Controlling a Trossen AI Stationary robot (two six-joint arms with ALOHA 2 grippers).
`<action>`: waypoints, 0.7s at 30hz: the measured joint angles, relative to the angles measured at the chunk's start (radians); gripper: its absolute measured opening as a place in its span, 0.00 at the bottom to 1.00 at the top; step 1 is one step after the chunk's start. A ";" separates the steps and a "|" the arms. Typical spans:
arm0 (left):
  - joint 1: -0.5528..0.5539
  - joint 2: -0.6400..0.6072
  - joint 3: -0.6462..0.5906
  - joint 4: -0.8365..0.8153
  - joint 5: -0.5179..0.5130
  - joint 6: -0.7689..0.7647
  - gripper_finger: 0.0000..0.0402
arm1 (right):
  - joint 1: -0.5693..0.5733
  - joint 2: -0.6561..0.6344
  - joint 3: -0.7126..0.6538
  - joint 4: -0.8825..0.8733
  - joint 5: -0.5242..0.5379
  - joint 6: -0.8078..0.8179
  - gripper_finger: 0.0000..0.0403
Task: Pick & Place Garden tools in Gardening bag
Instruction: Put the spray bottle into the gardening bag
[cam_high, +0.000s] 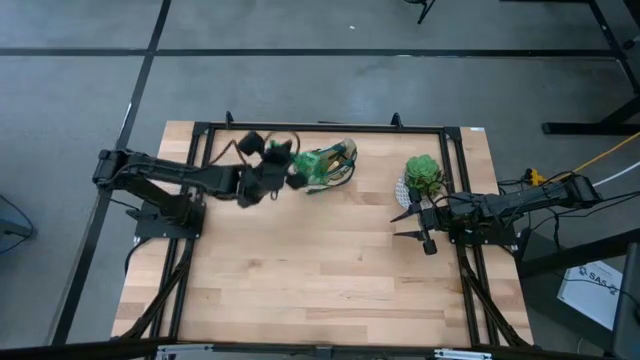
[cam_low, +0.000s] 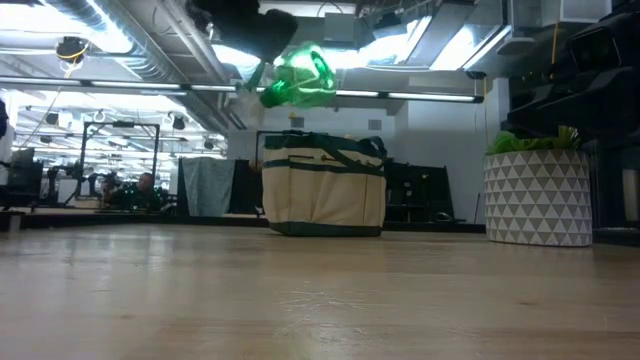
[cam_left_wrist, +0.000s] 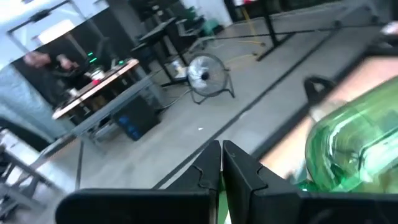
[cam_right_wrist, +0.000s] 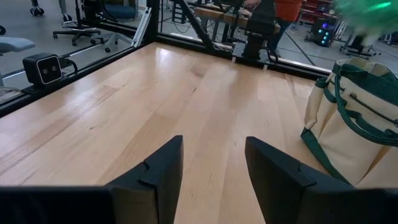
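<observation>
My left gripper (cam_high: 293, 176) is shut on the green translucent spray bottle (cam_low: 300, 78), which hangs tilted in the air above the mouth of the beige gardening bag (cam_low: 323, 190) with dark green trim. In the high view the bottle (cam_high: 320, 165) covers much of the bag (cam_high: 346, 153) at the table's far middle. The bag stands on its base. My right gripper (cam_high: 407, 226) is open and empty at the table's right side, beside the potted plant. The trowel, rake and shears do not show on the table. My left gripper (cam_left_wrist: 222, 163) has its two fingers closed almost together; the bottle's green body (cam_left_wrist: 354, 140) sticks out to one side of them. The fingers themselves hide which part they pinch. The bottle is lifted clear, tilted, above the bag.
A leafy green plant in a white patterned pot (cam_low: 538, 195) stands at the table's far right (cam_high: 423, 173), near my right arm. A black metal frame (cam_high: 320, 127) runs along the table's far edge. The bare wooden tabletop (cam_high: 320, 270) stretches toward the near edge.
</observation>
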 joint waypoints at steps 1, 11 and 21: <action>0.017 0.005 0.017 0.002 0.000 0.003 0.01 | 0.000 0.000 0.000 0.000 0.000 0.000 0.44; 0.107 0.103 0.184 0.037 0.107 0.129 0.01 | 0.000 0.000 0.000 0.000 0.000 0.000 0.44; 0.176 0.179 0.212 0.170 0.706 0.625 0.01 | 0.000 0.000 0.000 0.000 0.000 0.000 0.44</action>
